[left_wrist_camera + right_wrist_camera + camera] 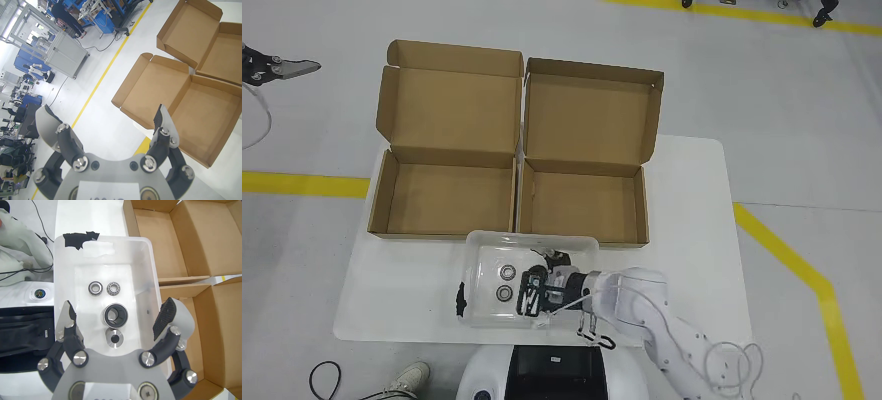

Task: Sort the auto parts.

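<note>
Auto parts lie in a white bin at the 6 o'clock edge of the table. We count two small bearings side by side, a black-lined sleeve, and a steel collar just beside the sleeve. Our right gripper hangs over the bin with its fingers spread wide, gripping nothing. In the top view the bearings sit at its 9 o'clock. Black tape marks the bin's 9 o'clock wall. Two open cardboard boxes stand side by side at the bin's 12 o'clock. Our left gripper is also spread and empty, above the floor just off the table, near one box.
</note>
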{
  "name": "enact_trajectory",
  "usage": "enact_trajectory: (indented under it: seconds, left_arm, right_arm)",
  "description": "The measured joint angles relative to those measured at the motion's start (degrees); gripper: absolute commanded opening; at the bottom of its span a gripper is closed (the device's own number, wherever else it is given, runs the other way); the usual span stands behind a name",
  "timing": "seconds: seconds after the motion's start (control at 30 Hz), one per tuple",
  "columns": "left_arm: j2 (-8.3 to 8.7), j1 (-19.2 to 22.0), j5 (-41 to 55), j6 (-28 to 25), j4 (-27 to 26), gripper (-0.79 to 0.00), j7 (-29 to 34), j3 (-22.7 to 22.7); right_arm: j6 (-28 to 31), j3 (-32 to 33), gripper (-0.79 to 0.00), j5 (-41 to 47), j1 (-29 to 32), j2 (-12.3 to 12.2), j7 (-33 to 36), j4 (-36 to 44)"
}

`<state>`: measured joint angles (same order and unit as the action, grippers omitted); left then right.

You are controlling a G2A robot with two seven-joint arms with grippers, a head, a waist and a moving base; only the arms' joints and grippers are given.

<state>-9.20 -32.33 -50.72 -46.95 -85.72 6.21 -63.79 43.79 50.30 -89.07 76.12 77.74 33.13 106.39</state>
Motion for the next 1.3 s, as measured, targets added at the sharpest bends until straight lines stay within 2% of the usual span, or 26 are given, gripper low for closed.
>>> enact_trajectory:
  seconds: [0.17, 0.27, 0.33, 0.43, 0.67, 1.03, 1.13, 1.17, 1.3]
  left_arm:
    - [0.0, 0.0, 0.0, 0.0, 0.0, 0.0, 0.0, 0.0]
    - [0.0, 0.0, 0.0, 0.0, 0.0, 0.0, 0.0, 0.0]
    - [0.0, 0.0, 0.0, 0.0, 0.0, 0.0, 0.0, 0.0]
    - [0.0, 0.0, 0.0, 0.0, 0.0, 0.0, 0.0, 0.0]
    - [0.0, 0.0, 0.0, 0.0, 0.0, 0.0, 0.0, 0.0]
    - [0.0, 0.0, 0.0, 0.0, 0.0, 0.0, 0.0, 0.0]
    - [0.0, 0.0, 0.0, 0.0, 0.0, 0.0, 0.0, 0.0]
    - [0.0, 0.0, 0.0, 0.0, 0.0, 0.0, 0.0, 0.0]
    - [0.0, 0.0, 0.0, 0.0, 0.0, 0.0, 0.0, 0.0]
  right_arm:
    - [-1.37, -2.26, -0.132, 2.42, -2.62, 0.57, 3.91, -3.76]
    - [-1.93, -3.55, -0.185, 3.7, -3.87, 0.87, 5.78, -5.29]
    - [-2.6, -4.07, -0.175, 3.96, -4.42, 0.98, 6.87, -6.04]
    - [-4.01, -5.05, -0.117, 3.9, -5.17, 1.18, 8.96, -7.13]
    - [-6.69, -7.59, -0.102, 3.54, -7.14, 1.78, 12.78, -9.46]
    - [-8.3, -10.63, -0.169, 3.74, -9.6, 2.6, 15.49, -11.88]
    - [-8.41, -11.12, -0.237, 4.03, -10.11, 2.75, 15.63, -12.54]
    - [-8.44, -11.33, -0.317, 4.0, -10.31, 2.8, 15.82, -12.79]
    - [-8.73, -11.87, -0.505, 3.85, -10.82, 2.94, 16.28, -13.19]
